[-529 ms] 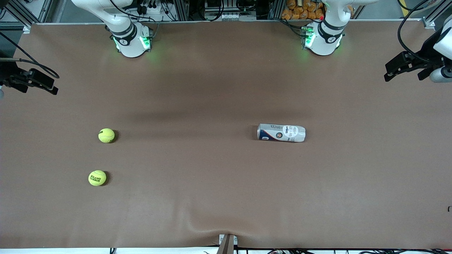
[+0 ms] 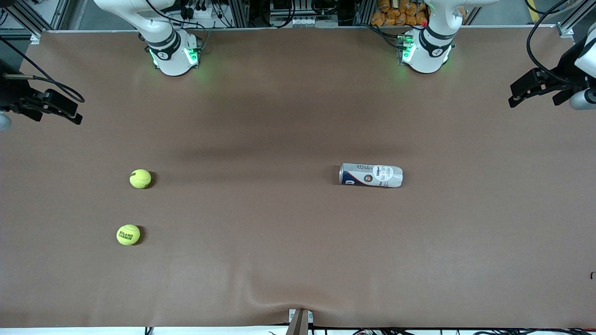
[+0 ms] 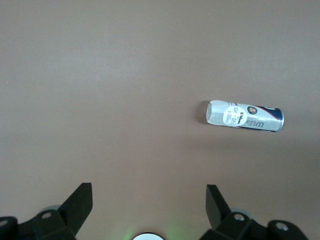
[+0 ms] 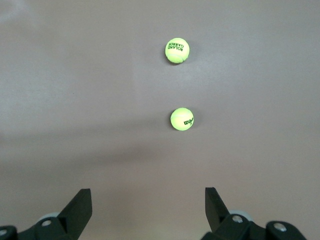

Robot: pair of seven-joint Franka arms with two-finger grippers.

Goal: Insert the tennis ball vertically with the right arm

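two tennis balls sit toward the right arm's end of the table. the nearer ball (image 2: 128, 235) is printed with dark lettering; the farther ball (image 2: 140, 178) lies close by, apart from it. the can (image 2: 371, 175) lies on its side toward the left arm's end, well apart from both balls; which end is its mouth i cannot tell from here.

right gripper (image 2: 70, 111) hangs high over the table edge at its own end, fingers spread wide, nothing between them; its wrist view shows both balls below and ahead. left gripper (image 2: 524, 90) hangs over the edge at its own end, fingers likewise spread and empty, the can in its wrist view.

judgement: nothing started yet.

risks from here:
- can is lying down, so a vertical insert needs it stood up and steadied first; a light can may tip or roll if nudged off-centre.
- a ball will roll if one finger touches before the other.
- balls look alike; picking one while brushing its neighbour could send either off the table.
- cloth shows wrinkles at the near edge; uneven footing for an upright can.
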